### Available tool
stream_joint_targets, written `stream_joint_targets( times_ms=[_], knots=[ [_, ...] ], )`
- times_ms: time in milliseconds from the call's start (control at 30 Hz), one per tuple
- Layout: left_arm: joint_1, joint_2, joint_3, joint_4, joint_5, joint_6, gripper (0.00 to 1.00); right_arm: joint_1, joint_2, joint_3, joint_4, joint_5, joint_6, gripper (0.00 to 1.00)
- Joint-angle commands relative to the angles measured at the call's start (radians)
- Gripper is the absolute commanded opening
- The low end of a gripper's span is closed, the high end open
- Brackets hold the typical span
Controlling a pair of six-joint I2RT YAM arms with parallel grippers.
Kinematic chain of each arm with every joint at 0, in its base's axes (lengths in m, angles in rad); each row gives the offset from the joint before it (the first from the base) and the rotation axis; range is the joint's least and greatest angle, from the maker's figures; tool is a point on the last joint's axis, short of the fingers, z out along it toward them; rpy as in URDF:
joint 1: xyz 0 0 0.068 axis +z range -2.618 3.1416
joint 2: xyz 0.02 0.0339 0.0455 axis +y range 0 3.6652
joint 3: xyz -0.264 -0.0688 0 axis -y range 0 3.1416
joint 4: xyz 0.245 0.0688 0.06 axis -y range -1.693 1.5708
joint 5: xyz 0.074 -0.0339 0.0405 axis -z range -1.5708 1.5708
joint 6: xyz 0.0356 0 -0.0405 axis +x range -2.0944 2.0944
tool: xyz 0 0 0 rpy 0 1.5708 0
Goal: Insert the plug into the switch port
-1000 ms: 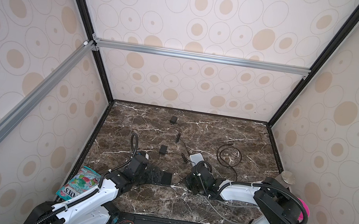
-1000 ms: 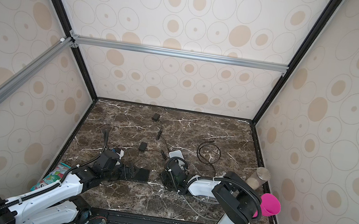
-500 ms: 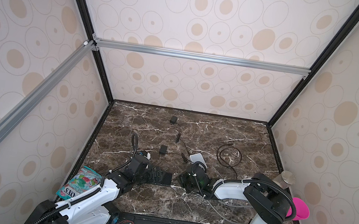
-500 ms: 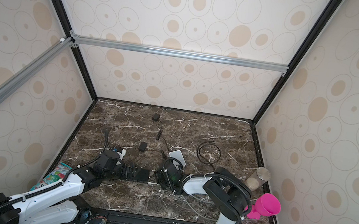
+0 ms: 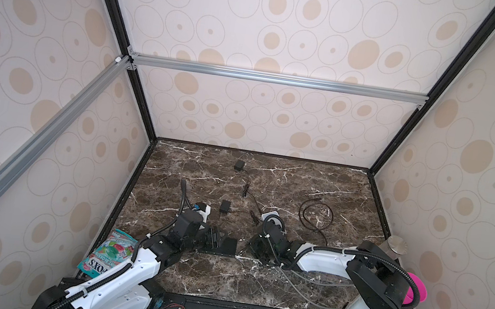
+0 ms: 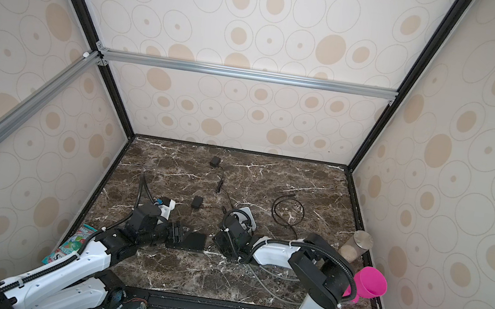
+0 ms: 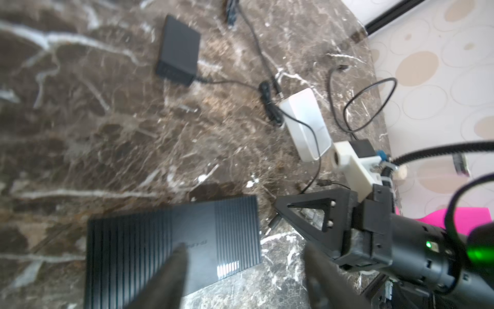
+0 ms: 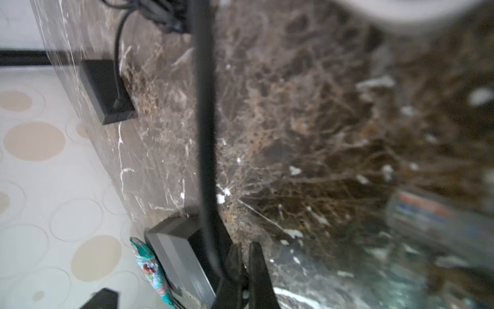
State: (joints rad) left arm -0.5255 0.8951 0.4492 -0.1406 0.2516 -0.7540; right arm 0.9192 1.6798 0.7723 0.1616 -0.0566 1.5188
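The switch [image 5: 224, 246] is a flat dark ribbed box lying on the marble near the front, also visible in the other top view [image 6: 191, 240]. My left gripper [image 5: 214, 240] is at its left end. In the left wrist view the left gripper [image 7: 244, 251] is open, with one finger [image 7: 173, 267] over the switch [image 7: 149, 240] and the other past its edge. My right gripper [image 5: 253, 250] is just right of the switch, shut on the plug [image 7: 272, 227], whose tip pokes out towards the box. In the right wrist view the right gripper [image 8: 244, 247] is shut beside the black cable [image 8: 205, 133].
A black adapter [image 5: 225, 206], a white box [image 5: 272, 215] and a cable coil [image 5: 315, 217] lie behind the grippers. A second small adapter [image 5: 239, 165] sits near the back wall. A sweets packet [image 5: 107, 252] is front left. A metal-lidded jar [image 5: 394, 246] and a pink cup [image 6: 370, 281] stand right.
My right gripper has moved left, closing the gap to the switch's right end. The left arm stays at the switch, and its jaws have come partly together.
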Motion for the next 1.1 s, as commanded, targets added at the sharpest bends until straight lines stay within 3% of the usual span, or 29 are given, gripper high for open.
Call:
stream_joint_targets(
  times_ms=[0,133,333,567,767,967,1067],
  knots=[
    [0.006,0.054,0.104,-0.035,-0.014,0.144,0.50,-0.028,0.020,0.037,-0.051,-0.089,-0.170,0.00],
    [0.006,0.138,0.195,-0.074,-0.011,0.247,0.58,-0.033,0.062,-0.006,0.139,-0.180,-0.186,0.00],
    [-0.006,0.164,0.215,-0.042,0.125,0.476,0.69,-0.033,0.050,-0.050,0.301,-0.234,-0.252,0.00],
    [-0.064,0.107,0.161,0.059,0.209,0.707,0.62,-0.031,-0.009,-0.069,0.438,-0.279,-0.338,0.00],
    [-0.084,0.105,0.158,0.005,0.165,0.727,0.62,-0.032,-0.051,-0.102,0.522,-0.253,-0.365,0.00],
    [-0.096,0.075,0.117,0.015,0.155,0.691,0.48,-0.033,-0.103,-0.136,0.555,-0.205,-0.394,0.00],
    [-0.095,0.053,0.098,0.016,0.154,0.690,0.46,-0.038,-0.113,-0.121,0.536,-0.217,-0.408,0.00]
  ],
)
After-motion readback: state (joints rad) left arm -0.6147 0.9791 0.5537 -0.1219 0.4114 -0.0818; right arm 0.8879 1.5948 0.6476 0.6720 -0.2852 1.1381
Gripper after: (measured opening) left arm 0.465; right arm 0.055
